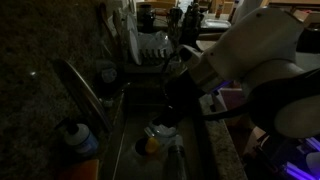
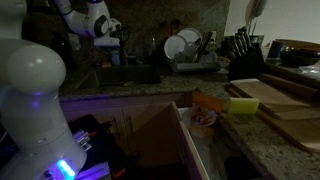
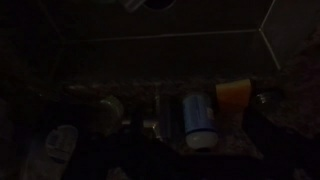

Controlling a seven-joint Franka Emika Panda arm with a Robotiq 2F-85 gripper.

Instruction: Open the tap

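The tap (image 1: 78, 88) is a long slim shiny spout that rises from the counter's left side and arches toward the sink. My gripper (image 1: 178, 98) is a dark shape at the end of the white arm (image 1: 245, 50). It hangs over the sink, to the right of the tap and apart from it. Its fingers are lost in the dark in every view. In an exterior view the arm's end (image 2: 104, 27) is over the sink area. The wrist view is almost black and shows no tap that I can make out.
A blue-labelled bottle (image 1: 78, 138) (image 3: 200, 116) stands by the tap's base, next to an orange thing (image 3: 232, 94). Dishes (image 1: 155, 135) lie in the sink. A wire dish rack (image 1: 150, 45) (image 2: 186, 46), a knife block (image 2: 240, 45), cutting boards (image 2: 280, 100) and an open drawer (image 2: 200, 118) are around.
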